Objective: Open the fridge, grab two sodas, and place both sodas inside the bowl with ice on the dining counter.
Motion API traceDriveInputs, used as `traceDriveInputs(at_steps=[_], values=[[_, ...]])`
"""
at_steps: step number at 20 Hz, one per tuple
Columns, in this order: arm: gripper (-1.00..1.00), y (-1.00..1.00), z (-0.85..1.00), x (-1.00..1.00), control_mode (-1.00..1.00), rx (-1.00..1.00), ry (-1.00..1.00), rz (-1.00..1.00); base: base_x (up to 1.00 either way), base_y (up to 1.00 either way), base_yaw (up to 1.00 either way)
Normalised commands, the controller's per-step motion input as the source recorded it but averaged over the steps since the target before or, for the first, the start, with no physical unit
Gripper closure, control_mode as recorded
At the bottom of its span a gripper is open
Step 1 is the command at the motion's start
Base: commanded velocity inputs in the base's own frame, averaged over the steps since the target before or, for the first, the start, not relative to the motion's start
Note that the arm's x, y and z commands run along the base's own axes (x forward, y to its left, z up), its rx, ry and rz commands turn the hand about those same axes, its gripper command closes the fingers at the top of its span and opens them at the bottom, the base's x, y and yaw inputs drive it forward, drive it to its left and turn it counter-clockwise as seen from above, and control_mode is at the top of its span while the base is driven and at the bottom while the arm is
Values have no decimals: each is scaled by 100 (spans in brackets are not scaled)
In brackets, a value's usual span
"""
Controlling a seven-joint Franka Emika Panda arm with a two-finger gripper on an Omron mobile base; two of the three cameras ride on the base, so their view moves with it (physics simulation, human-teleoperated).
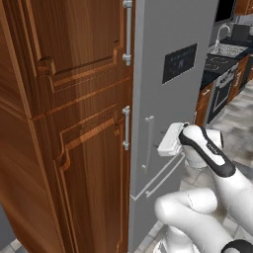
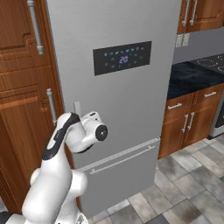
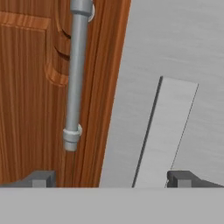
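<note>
kitchen wall: i have the gripper spread wide, empty, facing the closed fridge; its upright handle runs between the fingertips, nearer the right one.

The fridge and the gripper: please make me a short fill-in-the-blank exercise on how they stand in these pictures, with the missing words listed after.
1. The door of the fridge is ____.
2. The gripper is ____, with the fridge's bar handle rising between its fingertips.
3. Left of the fridge stands a brown ____ cabinet with steel handles.
4. The dark panel on the fridge door shows the number ____.

Missing words: shut; open; wooden; 20
</note>
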Motion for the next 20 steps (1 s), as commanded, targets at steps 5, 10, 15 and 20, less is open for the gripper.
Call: traceDriveInputs(at_steps=[5, 10, 15, 20], values=[[-100, 9, 0, 19, -100, 5, 3, 0, 0, 0, 0], [-100, -12, 0, 26, -100, 6, 2, -6, 0, 0, 0], [-100, -3, 0, 35, -100, 3, 6, -9, 0, 0, 0], [-100, 0, -5, 21, -100, 1, 5, -6, 0, 0, 0]])
